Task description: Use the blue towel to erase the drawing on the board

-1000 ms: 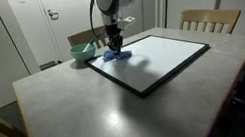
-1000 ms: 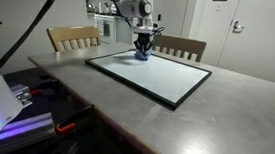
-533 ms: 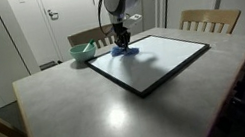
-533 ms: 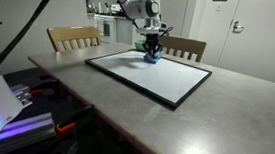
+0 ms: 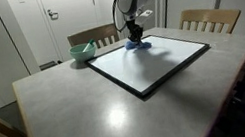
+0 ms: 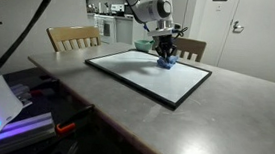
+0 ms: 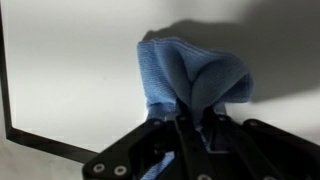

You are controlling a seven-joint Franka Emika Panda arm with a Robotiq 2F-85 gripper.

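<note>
gripper (image 5: 137,40) squeezes the blue towel (image 7: 190,75) | it has slid along the far side of the board (image 5: 157,64) | board looks clean there, so wiping seems to work

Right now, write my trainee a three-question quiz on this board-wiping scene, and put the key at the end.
1. True or false: the end effector is shut on the blue towel.
2. Where does the towel touch the board? A) near its far edge; B) at its near corner; C) nowhere, it hangs well above it.
3. In an exterior view, what stands on the table just off the board's far corner?

Key: 1 true. 2 A. 3 a green bowl.
</note>
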